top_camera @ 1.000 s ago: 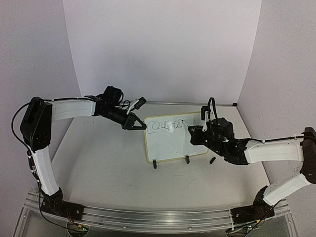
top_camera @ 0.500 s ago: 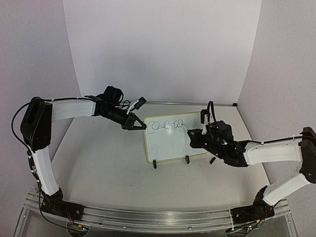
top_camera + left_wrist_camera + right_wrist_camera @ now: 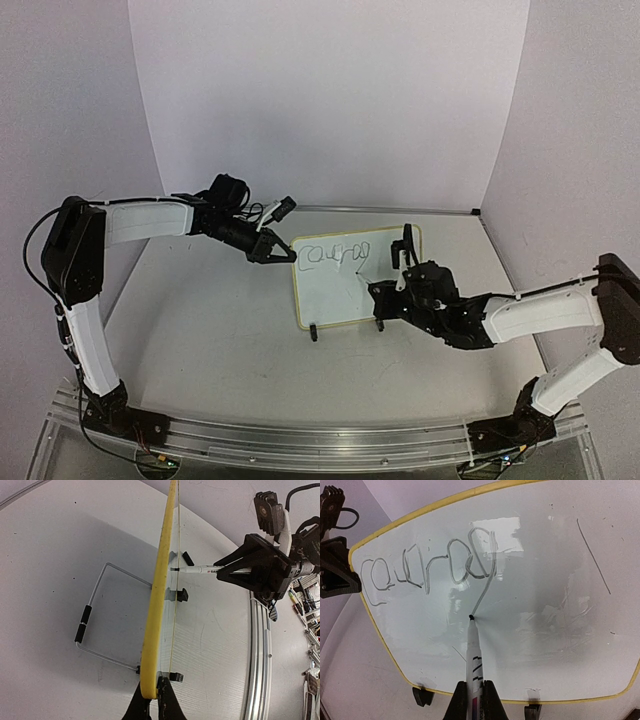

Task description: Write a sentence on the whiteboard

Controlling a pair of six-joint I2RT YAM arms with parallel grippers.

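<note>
- The whiteboard (image 3: 335, 298) stands propped on the bench (image 3: 205, 330), leaning back, between the two arms.
- Two black feet (image 3: 422, 696) clip its lower edge; both rest on the bench.
- In the left wrist view the whiteboard shows edge-on, and a wire prop (image 3: 92, 611) sits on the bench behind it.
- The left end effector (image 3: 286, 254) is pressed together on the whiteboard's upper left corner, pinching the yellow rim (image 3: 159, 580).
- The right end effector (image 3: 377, 291) is at the whiteboard's lower right, in front of its face, clamped on a marker (image 3: 474, 652) with a white barrel.
- The marker points at the whiteboard; its dark tip touches the face near the middle.
- The script (image 3: 427, 567) runs in one line across the whiteboard's upper left part and reads roughly "courag".
- The tail of the last letter drops down and ends right at the marker tip.
- A thin slanted stroke (image 3: 593, 556) lies alone in the whiteboard's upper right part, well apart from the script.
- The lower half of the whiteboard carries only faint smears and glare.
</note>
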